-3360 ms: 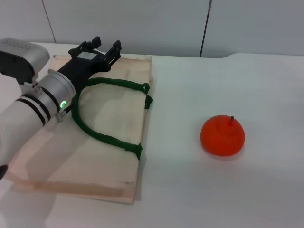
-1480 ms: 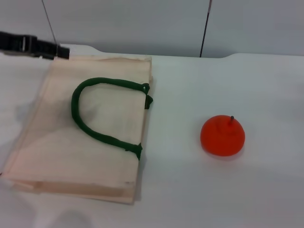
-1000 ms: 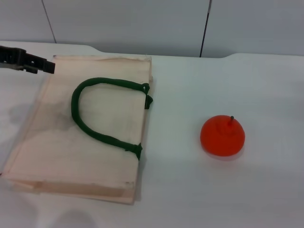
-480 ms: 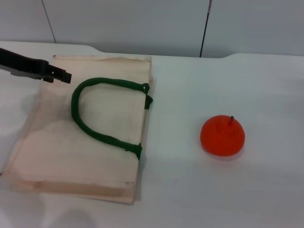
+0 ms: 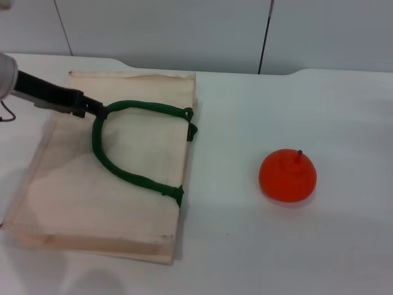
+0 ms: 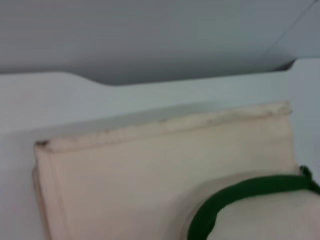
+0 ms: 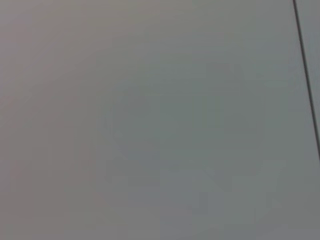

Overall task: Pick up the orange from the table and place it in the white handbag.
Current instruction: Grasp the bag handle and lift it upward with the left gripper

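We see the round red-orange orange (image 5: 287,175) with its short dark stem sitting on the plain white table (image 5: 295,246), well apart from the flat cream cloth white handbag (image 5: 80,196). Our left gripper (image 5: 92,109) reaches in from the left, its tip at the dark green loop handle (image 5: 123,166); possibly touching, though we cannot tell whether its fingers are parted or closed.

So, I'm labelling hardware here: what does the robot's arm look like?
Only the left arm shows: a slim black end effector on a black link, a pale grey housing at the frame edge, and a thin dark cable loop beside it. The right arm is out of view.
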You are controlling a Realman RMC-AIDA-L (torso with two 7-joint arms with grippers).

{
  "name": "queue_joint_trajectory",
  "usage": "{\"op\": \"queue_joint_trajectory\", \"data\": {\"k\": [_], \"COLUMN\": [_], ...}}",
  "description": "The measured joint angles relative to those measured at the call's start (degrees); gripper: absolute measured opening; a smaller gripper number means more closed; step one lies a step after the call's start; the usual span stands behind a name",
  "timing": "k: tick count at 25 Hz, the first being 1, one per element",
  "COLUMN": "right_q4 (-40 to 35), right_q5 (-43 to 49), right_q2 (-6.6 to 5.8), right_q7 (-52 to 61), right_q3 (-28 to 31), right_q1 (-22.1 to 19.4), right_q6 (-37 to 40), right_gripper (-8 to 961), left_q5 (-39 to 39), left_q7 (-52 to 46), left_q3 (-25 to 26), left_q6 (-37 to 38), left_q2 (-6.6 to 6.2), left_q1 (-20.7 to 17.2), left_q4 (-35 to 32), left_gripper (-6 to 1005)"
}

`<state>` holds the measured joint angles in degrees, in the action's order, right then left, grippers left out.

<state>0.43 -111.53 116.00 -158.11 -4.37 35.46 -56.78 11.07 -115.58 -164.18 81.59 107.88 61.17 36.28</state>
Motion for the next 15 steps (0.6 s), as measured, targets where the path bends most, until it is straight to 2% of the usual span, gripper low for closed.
{"op": "queue_joint_trajectory", "data": {"k": [10, 15], "right_q4": [0.5, 0.6], "right_q5": [0.0, 0.0], "right_q2": [0.09, 0.05], "right_q7": [0.0, 0.0], "right_q3": [-0.6, -0.6], "right_q1": [0.3, 0.4], "right_q6": [0.0, 0.0], "right_gripper": [771, 771], "left_q5": [2.5, 2.6], "left_q7": [-1.7, -2.1], "left_q3": [0.0, 0.0], "left_q6": [-4.1, -7.8], "left_q2": [0.1, 0.04], "left_q1": [0.3, 0.3], "left_q4": [-2.6, -6.8], "left_gripper": [574, 567]}}
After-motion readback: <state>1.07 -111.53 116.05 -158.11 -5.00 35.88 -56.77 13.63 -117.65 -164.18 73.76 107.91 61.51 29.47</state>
